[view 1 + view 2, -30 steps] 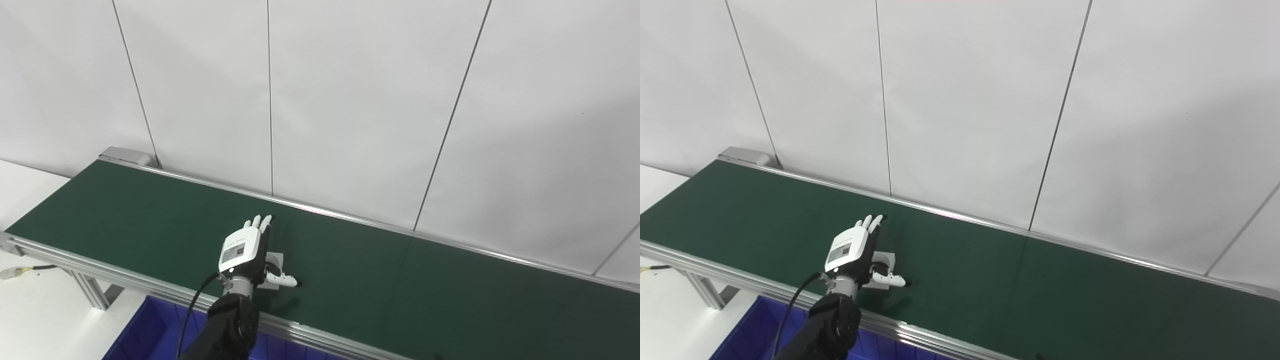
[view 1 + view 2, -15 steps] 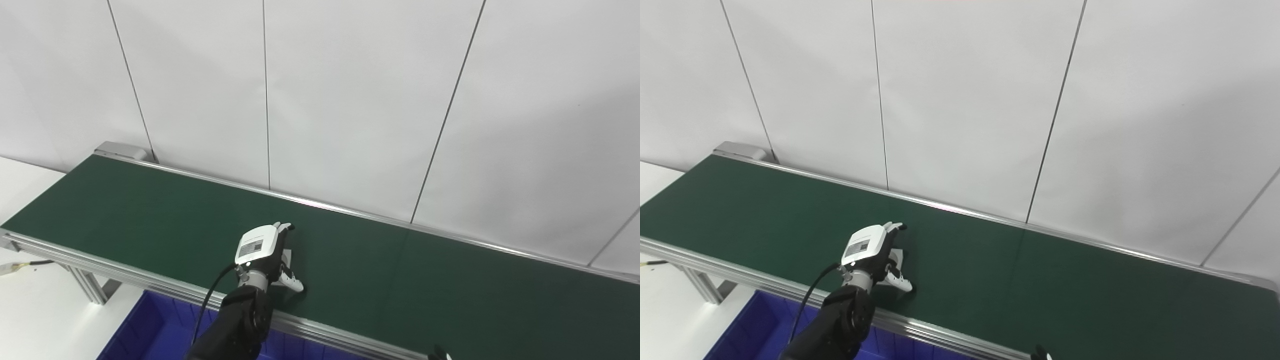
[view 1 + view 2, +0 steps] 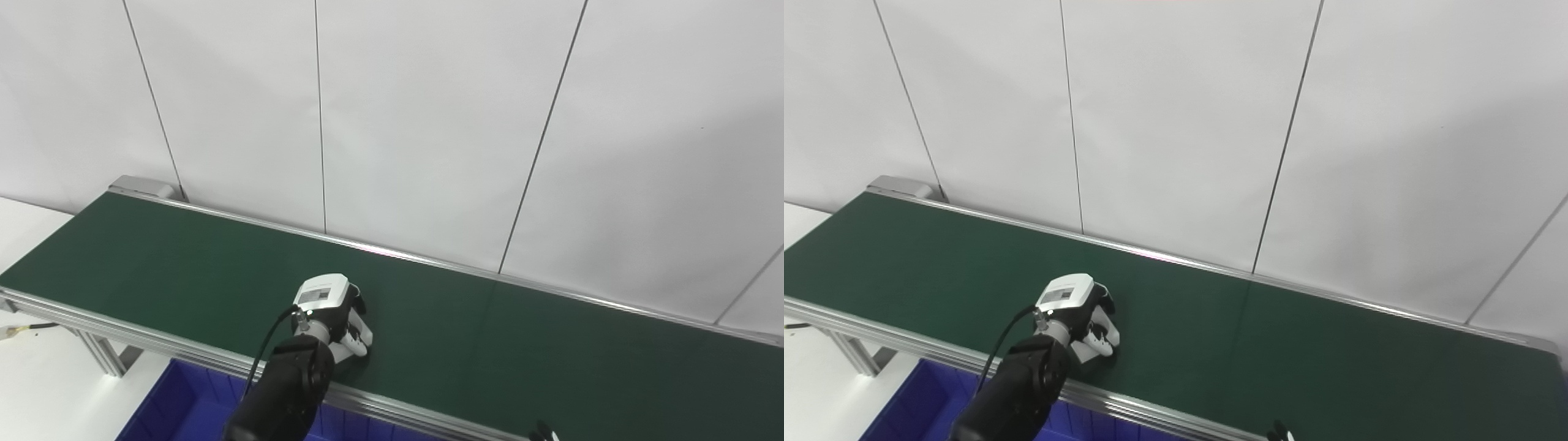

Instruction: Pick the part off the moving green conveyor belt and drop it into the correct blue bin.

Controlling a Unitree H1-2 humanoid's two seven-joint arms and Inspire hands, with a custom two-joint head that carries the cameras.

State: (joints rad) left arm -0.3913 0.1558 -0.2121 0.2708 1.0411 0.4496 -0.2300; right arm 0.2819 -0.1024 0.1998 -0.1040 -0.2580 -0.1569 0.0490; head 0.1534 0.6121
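Although the part itself is almost wholly covered, it sits low on the green belt (image 3: 184,257) in the lower middle of the frame, under the curled fingers (image 3: 362,334) of the left hand (image 3: 331,309). Only a sliver of pale material shows beneath the hand, and it cannot be told apart from the white fingers with certainty. The left hand is closed down around that spot, its white back facing up and its fingertips pressed to the belt near the belt's front rail (image 3: 153,335). Its dark forearm (image 3: 282,392) rises from the bottom edge, crossing the rail. Below the rail, at the lower left, lies a blue bin (image 3: 177,410). At the bottom right only the tip of the right hand (image 3: 1281,433) pokes into view; whether it is open or closed cannot be told. White wall panels (image 3: 429,122) fill the upper frame behind the belt.
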